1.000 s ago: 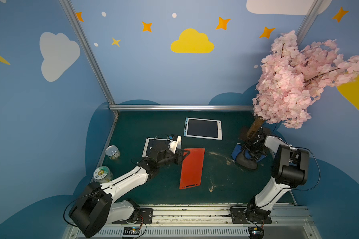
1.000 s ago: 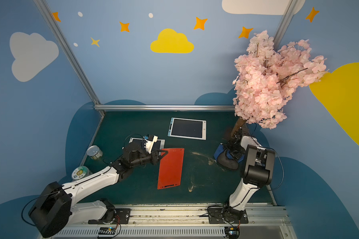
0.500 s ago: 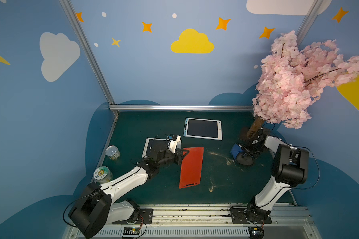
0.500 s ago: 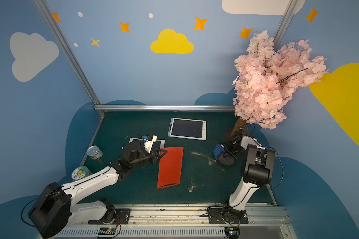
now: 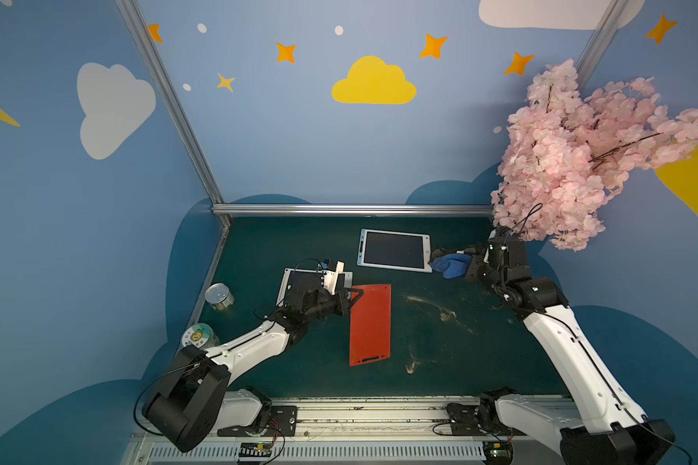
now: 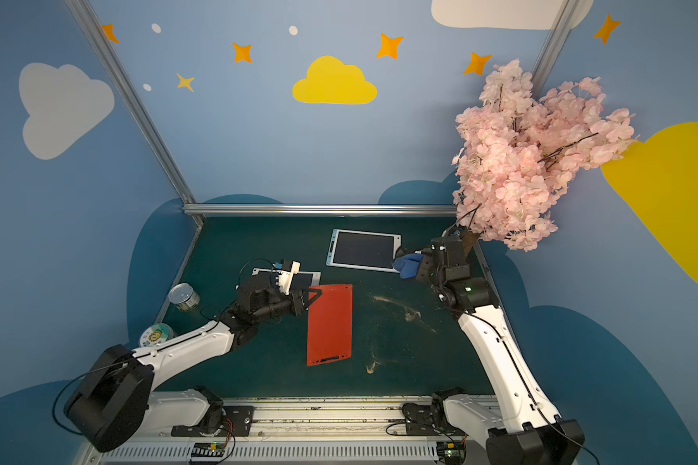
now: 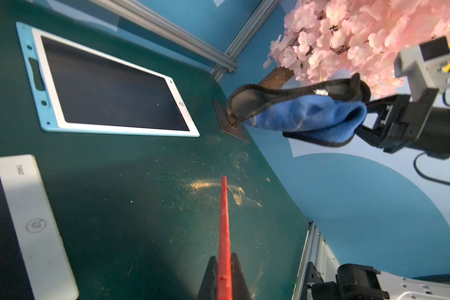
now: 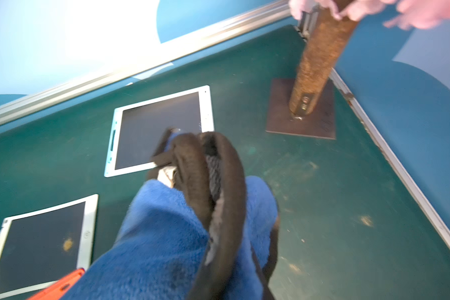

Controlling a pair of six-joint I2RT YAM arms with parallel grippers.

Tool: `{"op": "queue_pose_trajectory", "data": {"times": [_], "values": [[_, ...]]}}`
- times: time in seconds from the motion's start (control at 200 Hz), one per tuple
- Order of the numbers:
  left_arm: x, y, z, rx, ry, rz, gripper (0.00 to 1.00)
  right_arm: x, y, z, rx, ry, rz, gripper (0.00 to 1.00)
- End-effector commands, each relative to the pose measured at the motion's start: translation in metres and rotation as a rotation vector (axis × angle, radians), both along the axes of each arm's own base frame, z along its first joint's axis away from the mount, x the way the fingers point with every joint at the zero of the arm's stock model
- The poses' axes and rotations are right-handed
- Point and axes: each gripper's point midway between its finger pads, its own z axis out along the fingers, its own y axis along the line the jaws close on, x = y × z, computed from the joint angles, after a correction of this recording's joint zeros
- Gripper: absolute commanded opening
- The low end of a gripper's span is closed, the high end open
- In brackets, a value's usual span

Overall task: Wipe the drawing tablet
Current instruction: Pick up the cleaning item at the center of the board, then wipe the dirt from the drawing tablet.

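Right end effector (image 5: 466, 261) pinches a black-trimmed blue fleece cloth (image 5: 450, 266) beside the blue-framed drawing tablet (image 5: 394, 250). Left end effector (image 5: 349, 300) clamps a flat red board (image 5: 370, 326).

The fluffy blue fleece cloth (image 5: 452, 265) is edged with a black band. The pale-blue-bordered rectangular drawing tablet (image 5: 394, 250) has a white inner frame and a near-black screen — the white-framed rectangular tablet (image 8: 37, 241) shows a dark screen with 1 tan speck. The flat orange-red plastic board (image 5: 370, 322) is plain; the dark green table mat (image 5: 440, 354) carries tan dust streaks.
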Motion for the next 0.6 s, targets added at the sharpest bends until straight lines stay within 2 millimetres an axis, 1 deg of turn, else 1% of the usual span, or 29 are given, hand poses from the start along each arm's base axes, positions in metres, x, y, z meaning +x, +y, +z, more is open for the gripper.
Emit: {"op": "queue_pose_trajectory", "data": {"times": [0.0, 0.07, 0.13, 0.19, 0.25, 0.335, 0.39, 0.47, 0.541, 0.591], "values": [[0.004, -0.002, 0.011, -0.132, 0.041, -0.029, 0.03, -0.015, -0.007, -0.002, -0.051, 0.02, -0.02, 0.0], [0.008, -0.001, 0.006, -0.18, 0.091, -0.037, 0.03, -0.021, -0.001, 0.004, -0.039, 0.013, 0.008, 0.0], [0.012, -0.002, 0.002, -0.22, 0.127, -0.054, 0.03, -0.024, 0.007, 0.008, -0.015, 0.013, 0.046, 0.0], [0.015, -0.003, 0.0, -0.258, 0.148, -0.078, 0.03, -0.026, 0.022, 0.007, 0.028, 0.02, 0.107, 0.0], [0.018, -0.003, -0.004, -0.286, 0.175, -0.087, 0.03, -0.027, 0.042, 0.005, 0.086, 0.031, 0.187, 0.0], [0.02, -0.005, -0.008, -0.301, 0.199, -0.101, 0.03, -0.03, 0.074, -0.006, 0.177, 0.07, 0.3, 0.0], [0.021, -0.005, -0.01, -0.298, 0.203, -0.102, 0.03, -0.031, 0.098, -0.017, 0.226, 0.107, 0.379, 0.0], [0.02, -0.005, -0.01, -0.285, 0.198, -0.101, 0.03, -0.036, 0.139, -0.029, 0.313, 0.157, 0.504, 0.0], [0.02, -0.003, -0.012, -0.265, 0.198, -0.091, 0.03, -0.043, 0.178, -0.033, 0.383, 0.181, 0.635, 0.0], [0.021, -0.002, -0.014, -0.25, 0.2, -0.085, 0.03, -0.048, 0.206, -0.031, 0.441, 0.185, 0.722, 0.0]]}}
